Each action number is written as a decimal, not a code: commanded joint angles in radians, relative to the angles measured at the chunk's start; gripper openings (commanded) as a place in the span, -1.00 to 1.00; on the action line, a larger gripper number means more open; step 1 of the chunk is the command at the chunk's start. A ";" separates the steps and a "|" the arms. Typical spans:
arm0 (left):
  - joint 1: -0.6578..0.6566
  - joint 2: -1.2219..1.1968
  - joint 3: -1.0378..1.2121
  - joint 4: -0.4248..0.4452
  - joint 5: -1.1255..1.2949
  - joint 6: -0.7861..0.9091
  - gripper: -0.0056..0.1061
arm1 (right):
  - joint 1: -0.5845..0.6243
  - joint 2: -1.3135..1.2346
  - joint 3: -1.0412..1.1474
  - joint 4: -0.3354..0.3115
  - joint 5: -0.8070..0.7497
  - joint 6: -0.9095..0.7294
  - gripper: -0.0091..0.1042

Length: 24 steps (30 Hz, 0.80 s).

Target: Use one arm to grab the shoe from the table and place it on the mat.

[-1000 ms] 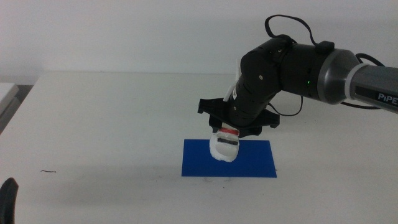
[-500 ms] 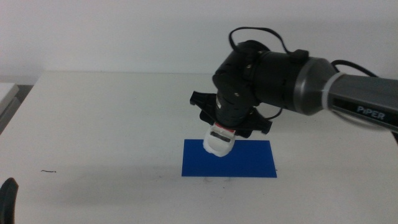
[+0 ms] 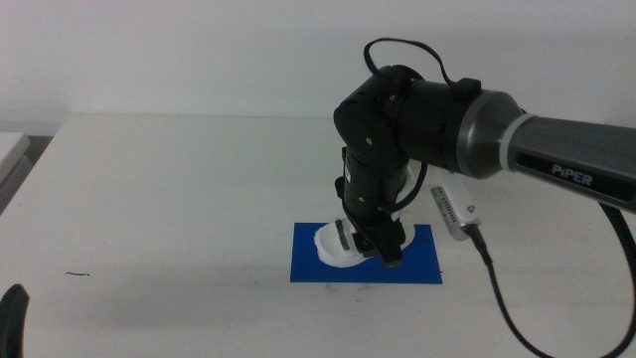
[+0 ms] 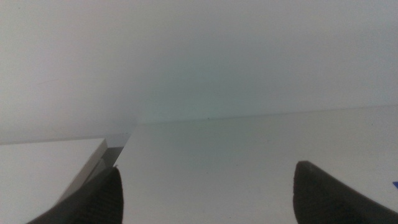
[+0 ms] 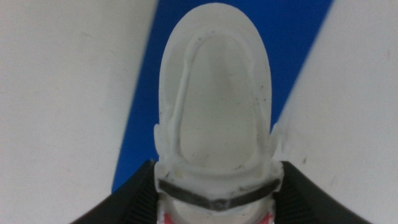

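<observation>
The white shoe [image 3: 336, 246] is held just above the middle of the dark blue mat [image 3: 417, 261] on the white table [image 3: 179, 199]. The right arm [image 3: 437, 114] reaches in from the right and points down. Its gripper [image 3: 368, 242] is shut on the shoe's strap end. In the right wrist view the jaws press both sides of the shoe [image 5: 214, 118], whose white sole end lies over the mat [image 5: 292, 37]; a dark strap and a bit of red show near the right gripper [image 5: 214, 190]. The left gripper [image 3: 12, 318] waits at the bottom left corner, jaws apart.
A white block [image 3: 10, 149] sits at the table's far left edge. A small dark mark [image 3: 78, 273] lies on the table at front left. The right arm's cable [image 3: 497, 288] hangs over the table to the right of the mat.
The right arm turned its wrist and came down. The shoe turned with it, still held just above the mat.
</observation>
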 commanded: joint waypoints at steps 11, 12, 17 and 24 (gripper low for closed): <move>0.000 0.005 0.000 -0.004 -0.012 -0.001 0.78 | -0.093 0.134 -0.134 0.121 0.066 0.026 -0.71; 0.000 0.005 0.000 -0.004 -0.012 -0.001 0.78 | -0.095 0.135 -0.134 0.127 0.056 0.026 -0.71; 0.000 0.005 0.000 -0.004 -0.012 -0.001 0.78 | -0.097 0.150 -0.132 0.117 0.029 0.026 -0.71; 0.000 0.005 0.000 -0.004 -0.012 -0.001 0.78 | -0.097 0.172 -0.130 0.134 0.003 0.026 -0.63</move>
